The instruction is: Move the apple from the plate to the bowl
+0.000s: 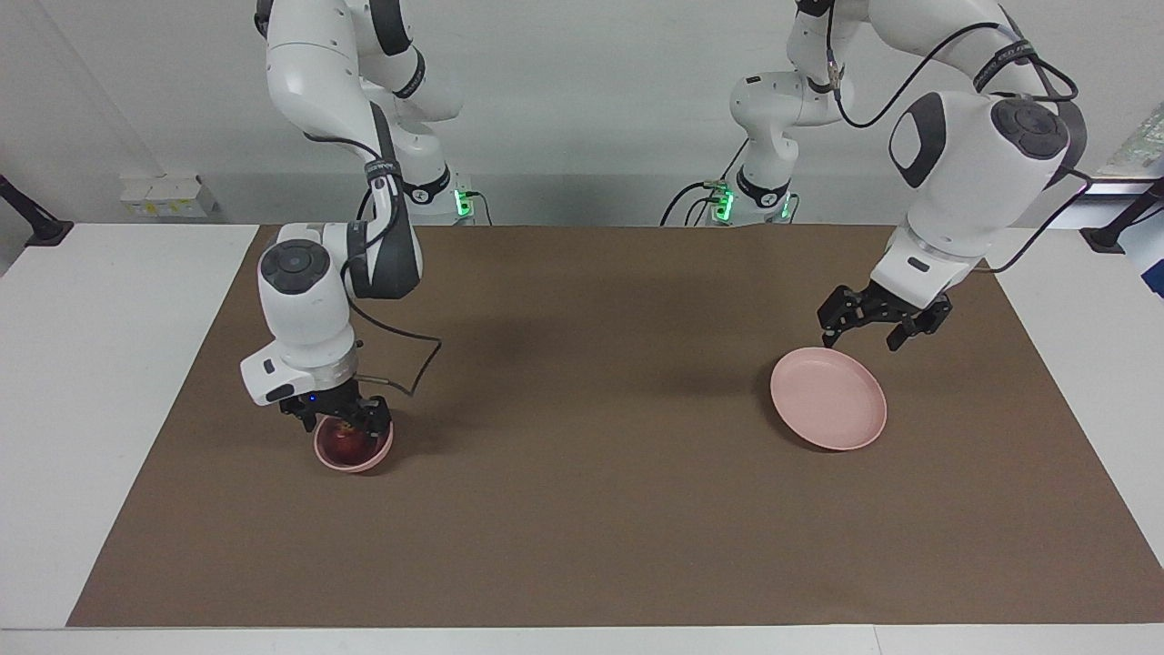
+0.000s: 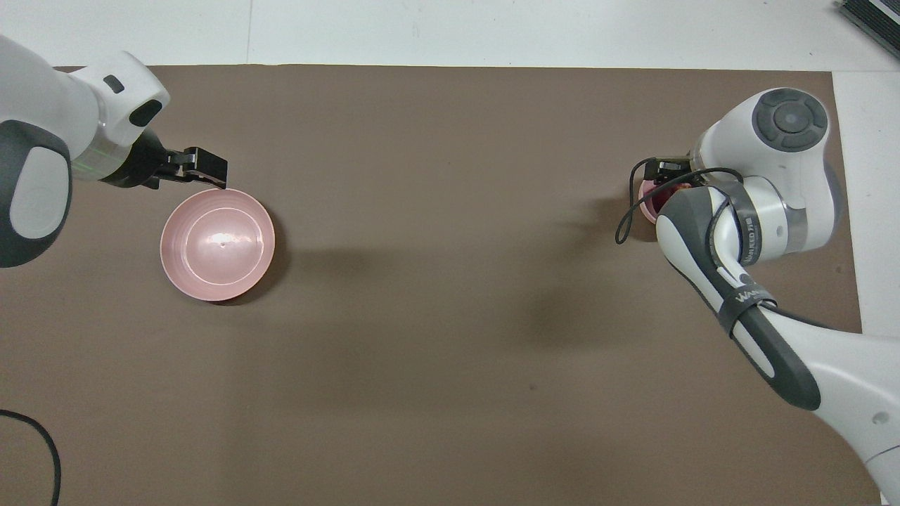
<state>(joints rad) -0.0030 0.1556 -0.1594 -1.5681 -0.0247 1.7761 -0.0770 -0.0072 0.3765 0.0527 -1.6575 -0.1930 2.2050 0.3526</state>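
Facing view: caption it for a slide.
Dark red apple sits in small pink bowl under right claw; wide pink plate bare.

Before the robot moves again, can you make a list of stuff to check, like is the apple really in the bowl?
1. Apple inside the bowl: ok, it sits in the bottom.
2. Right gripper let go of the apple: ok, its fingers are spread just over the bowl.
3. Plate has nothing on it: ok.
4. Left gripper out of the way: ok, it hangs open in the air above the plate's edge, holding nothing.
5. Bowl standing upright on the brown mat: ok.
6. Right gripper clear of the bowl's rim before lifting: cannot tell, the fingers sit very close to it.
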